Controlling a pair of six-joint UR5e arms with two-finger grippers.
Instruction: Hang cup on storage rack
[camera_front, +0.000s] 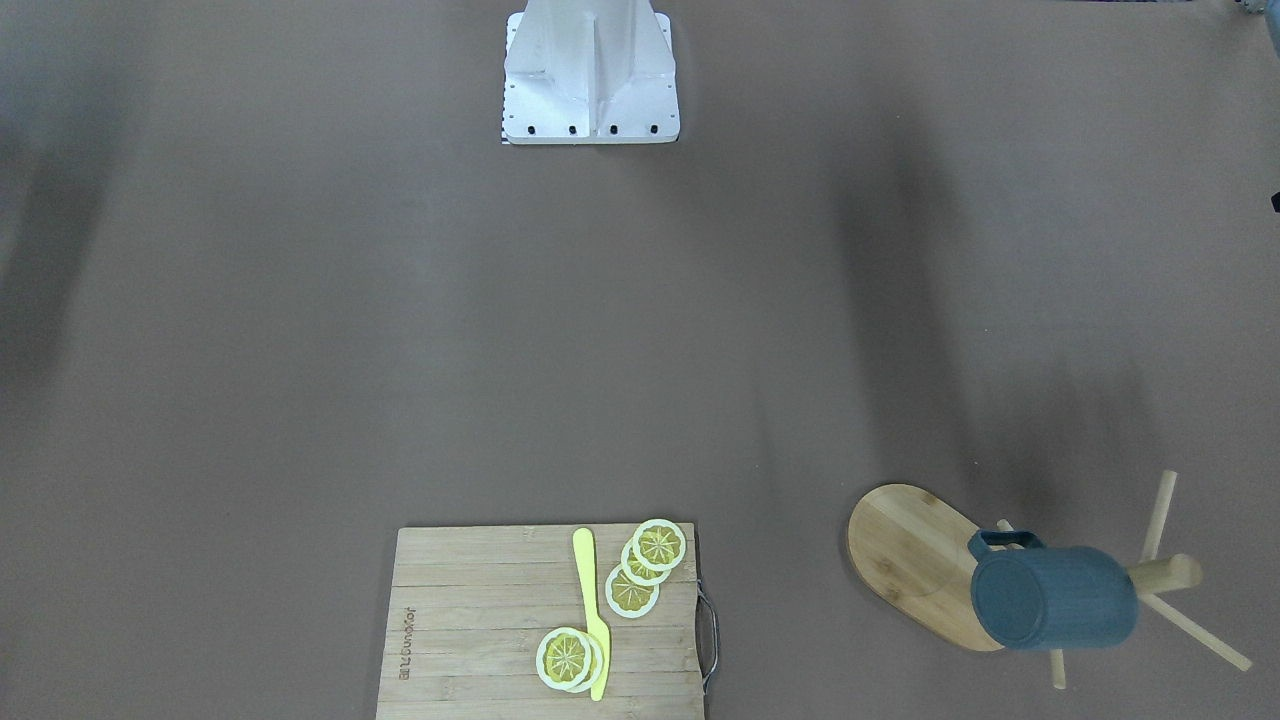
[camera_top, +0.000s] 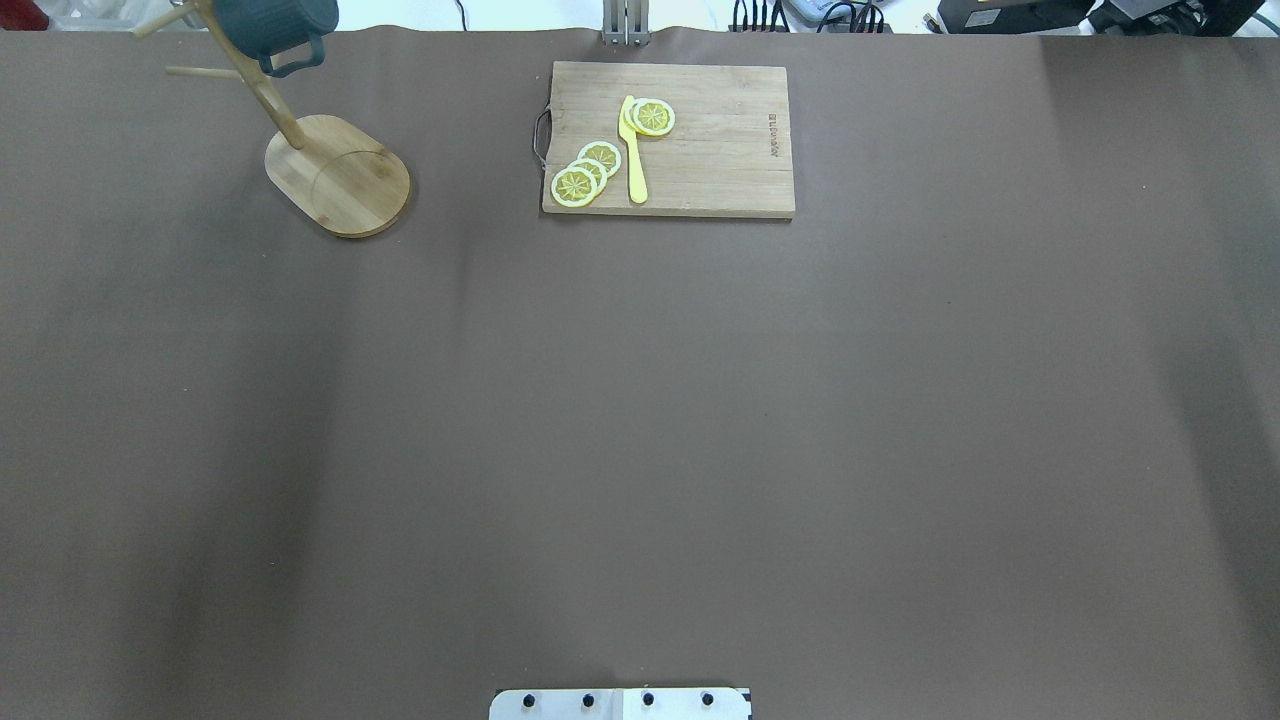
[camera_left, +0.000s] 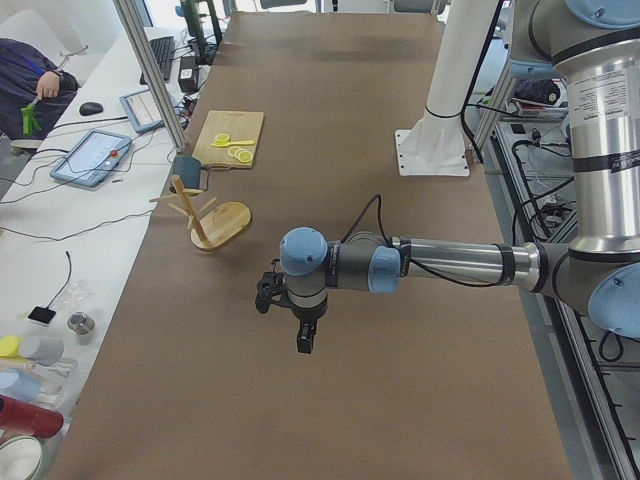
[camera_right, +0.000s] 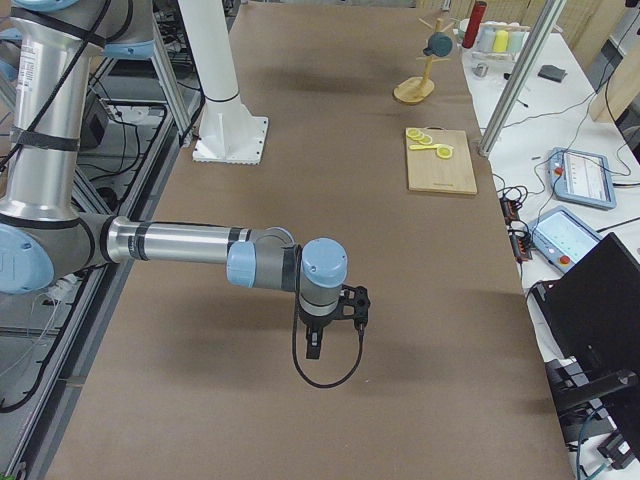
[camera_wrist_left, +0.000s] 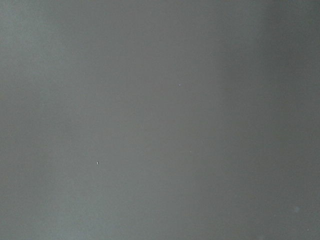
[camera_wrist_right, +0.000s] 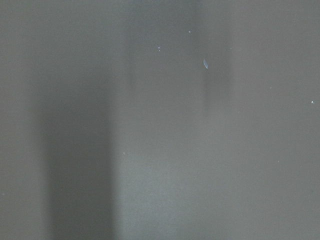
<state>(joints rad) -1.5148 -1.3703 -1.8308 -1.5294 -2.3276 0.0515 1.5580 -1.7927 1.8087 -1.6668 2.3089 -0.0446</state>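
The dark slate-blue cup (camera_front: 1055, 598) hangs by its handle on a peg of the light bamboo storage rack (camera_front: 905, 550), at the table's far left corner in the overhead view, where the cup (camera_top: 275, 25) sits above the rack's oval base (camera_top: 340, 178). Both grippers are far from it. My left gripper (camera_left: 290, 305) shows only in the exterior left view, well above bare table. My right gripper (camera_right: 335, 310) shows only in the exterior right view. I cannot tell whether either is open or shut. Both wrist views show only blurred table surface.
A rectangular wooden cutting board (camera_top: 700, 140) with lemon slices (camera_top: 585, 175) and a yellow knife (camera_top: 633, 150) lies at the far middle of the table. The robot's white base (camera_front: 590, 75) stands at the near edge. Operators' desks with tablets (camera_left: 95, 155) flank the far side.
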